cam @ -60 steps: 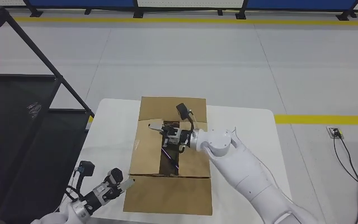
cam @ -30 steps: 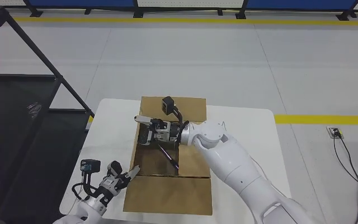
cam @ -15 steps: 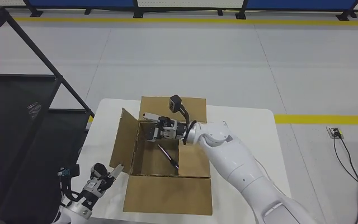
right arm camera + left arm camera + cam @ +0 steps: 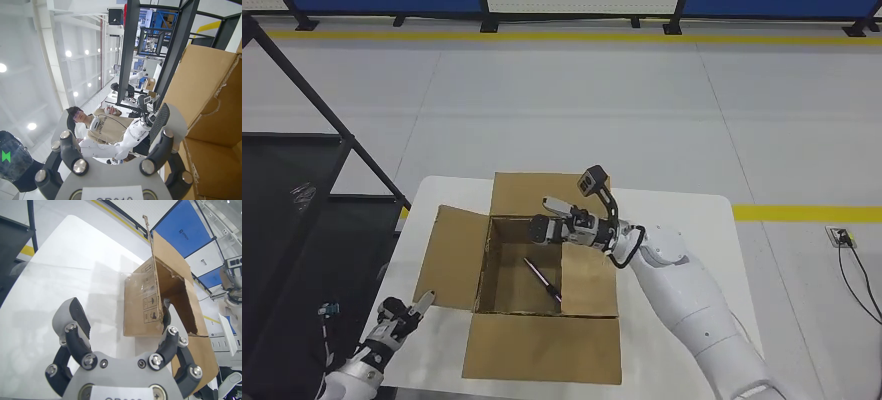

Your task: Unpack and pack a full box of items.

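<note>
The cardboard box (image 4: 505,288) stands in the middle of the white table (image 4: 682,225) with its left flap (image 4: 451,258), far flap and near flap (image 4: 542,350) folded outward. The right flap (image 4: 589,280) still leans over part of the opening. A thin dark pen-like item (image 4: 542,279) lies on the box floor. My right gripper (image 4: 545,222) hovers open over the far edge of the opening; its wrist view shows the right gripper (image 4: 115,115) holding nothing, beside a cardboard flap (image 4: 208,91). My left gripper (image 4: 408,311) is open near the table's near-left corner, and the left gripper (image 4: 121,303) faces the box (image 4: 141,306).
A black metal frame with dark panels (image 4: 302,250) stands just left of the table. Bare tabletop lies right of the box and along the left side (image 4: 56,275). Yellow floor lines run behind and to the right.
The left flap has swung from over the opening to lying outward. My right gripper pulled back to the right over the far edge. My left gripper drew back toward the near-left corner.
</note>
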